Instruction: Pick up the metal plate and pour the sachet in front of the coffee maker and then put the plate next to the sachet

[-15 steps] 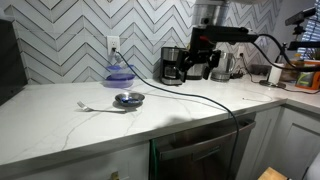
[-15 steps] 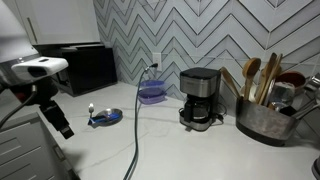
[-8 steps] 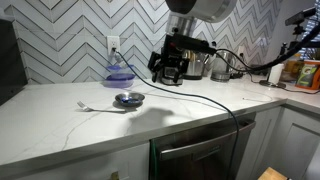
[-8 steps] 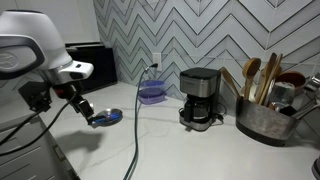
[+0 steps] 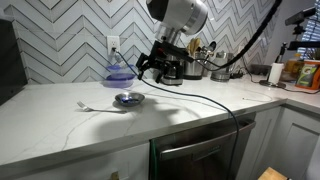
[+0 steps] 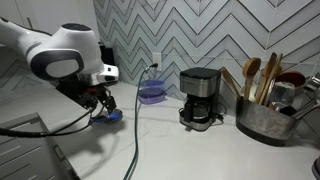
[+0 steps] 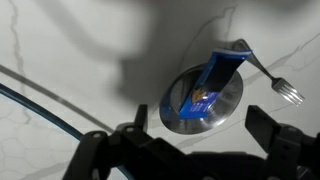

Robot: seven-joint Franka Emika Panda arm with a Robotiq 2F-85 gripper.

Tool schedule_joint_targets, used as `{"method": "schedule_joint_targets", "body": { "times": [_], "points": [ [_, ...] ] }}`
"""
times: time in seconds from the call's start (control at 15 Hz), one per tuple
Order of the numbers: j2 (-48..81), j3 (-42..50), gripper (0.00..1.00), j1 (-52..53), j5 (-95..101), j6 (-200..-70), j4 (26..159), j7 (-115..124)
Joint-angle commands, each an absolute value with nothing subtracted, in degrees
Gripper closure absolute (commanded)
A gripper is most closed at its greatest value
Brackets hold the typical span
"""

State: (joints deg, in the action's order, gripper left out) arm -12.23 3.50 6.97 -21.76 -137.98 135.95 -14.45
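Observation:
The metal plate (image 5: 129,98) sits on the white counter, with a fork (image 5: 95,106) beside it. In the wrist view the plate (image 7: 228,100) holds the blue sachet (image 7: 212,80), which lies tilted across it and sticks out over the rim by the fork (image 7: 278,85). My gripper (image 7: 200,135) is open and empty, hovering just above the plate. It also shows in both exterior views (image 5: 150,66) (image 6: 100,103), and in the second it hides part of the plate (image 6: 112,116). The coffee maker (image 6: 201,97) stands further along the counter by the wall, partly behind my arm (image 5: 172,66).
A blue-purple bowl (image 5: 119,74) (image 6: 152,93) stands by the wall outlet behind the plate. A black cable (image 5: 200,98) runs across the counter. A container of utensils (image 6: 262,118) stands beyond the coffee maker. A black appliance (image 6: 85,65) sits at the counter's far end.
My arm has swung across the counter from well off to the side and now hangs over the plate. The plate, sachet and fork have not moved.

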Motion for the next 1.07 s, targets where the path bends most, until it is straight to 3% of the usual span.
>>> {"method": "schedule_joint_targets", "body": {
  "times": [0.0, 0.4, 1.0],
  "points": [
    [-4.0, 4.4, 0.0, 7.3, -29.5, -137.8, 129.5, -22.8],
    [4.2, 2.0, 0.0, 3.9, -31.8, -138.5, 124.3, -23.8],
    [4.6, 0.8, 0.0, 2.5, -31.5, -136.9, 123.8, -24.5]
  ]
}}
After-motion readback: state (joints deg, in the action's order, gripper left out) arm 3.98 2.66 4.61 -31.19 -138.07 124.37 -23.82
